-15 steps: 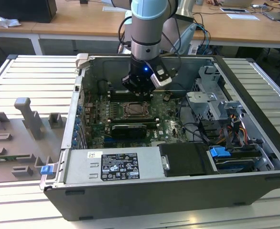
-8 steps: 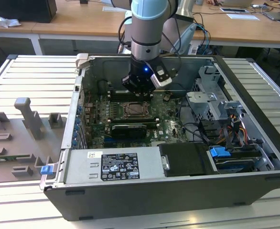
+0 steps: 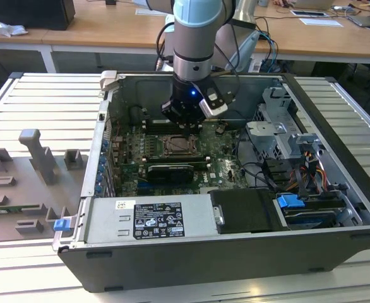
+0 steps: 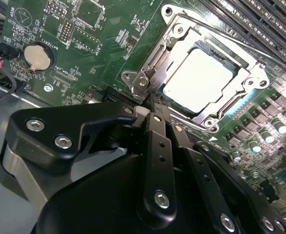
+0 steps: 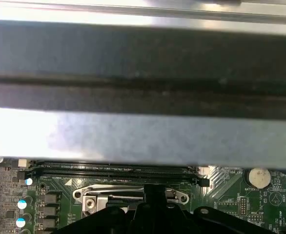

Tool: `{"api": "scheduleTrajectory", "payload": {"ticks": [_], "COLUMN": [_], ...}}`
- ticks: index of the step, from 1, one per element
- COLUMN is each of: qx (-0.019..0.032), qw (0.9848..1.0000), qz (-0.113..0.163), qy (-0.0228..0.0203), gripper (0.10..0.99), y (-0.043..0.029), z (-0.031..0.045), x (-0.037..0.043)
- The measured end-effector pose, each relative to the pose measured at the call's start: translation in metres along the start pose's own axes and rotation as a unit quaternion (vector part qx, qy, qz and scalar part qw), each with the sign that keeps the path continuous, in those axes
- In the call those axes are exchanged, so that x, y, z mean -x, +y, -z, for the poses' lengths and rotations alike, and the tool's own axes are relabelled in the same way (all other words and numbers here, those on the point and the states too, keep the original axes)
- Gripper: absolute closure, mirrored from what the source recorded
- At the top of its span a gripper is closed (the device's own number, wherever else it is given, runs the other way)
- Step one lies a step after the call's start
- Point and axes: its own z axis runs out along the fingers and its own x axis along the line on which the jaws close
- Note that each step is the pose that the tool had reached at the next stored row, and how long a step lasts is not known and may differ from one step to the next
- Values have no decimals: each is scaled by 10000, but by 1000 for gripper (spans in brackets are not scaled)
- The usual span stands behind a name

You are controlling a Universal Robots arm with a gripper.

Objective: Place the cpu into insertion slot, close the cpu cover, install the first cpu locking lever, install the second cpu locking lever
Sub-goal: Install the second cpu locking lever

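In the second wrist view the cpu [image 4: 199, 73] shows its pale face, lying flat in the insertion slot [image 3: 181, 146] on the green board. The cpu cover [image 4: 251, 78], a dull-silver frame, lies down around it. A thin lever rod [image 4: 240, 45] runs along the cover's far side. My gripper [image 4: 154, 102] is shut, its black fingers [image 4: 158, 141] pressed together with nothing visible between them. Their tips sit at the socket's corner bracket [image 4: 142, 80]. In the exterior view my gripper [image 3: 184, 126] hangs just behind the slot, low inside the case. The first wrist view has my gripper [image 5: 155, 192] at the socket's metal edge [image 5: 91, 197].
The open computer case [image 3: 336, 120] encloses the board. A long black card [image 3: 169, 170] lies in front of the slot, with the power supply [image 3: 150, 218] nearer still. Memory slots [image 4: 260, 24] run beside the socket. A coin battery [image 4: 38, 57] and a grey fixture plate [image 3: 33, 170] are off to the side.
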Motion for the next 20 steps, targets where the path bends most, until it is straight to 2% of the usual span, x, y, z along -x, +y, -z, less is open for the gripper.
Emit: {"api": "scheduleTrajectory", "payload": {"ticks": [11, 14, 20], "qx": [-1, 0, -1], "qw": [10000, 10000, 10000], "qz": [0, 0, 0], "qy": [0, 0, 0], "gripper": [980, 980, 980], "y": [-59, -52, -34], "z": [7, 97, 368], "x": [-3, 0, 6]}}
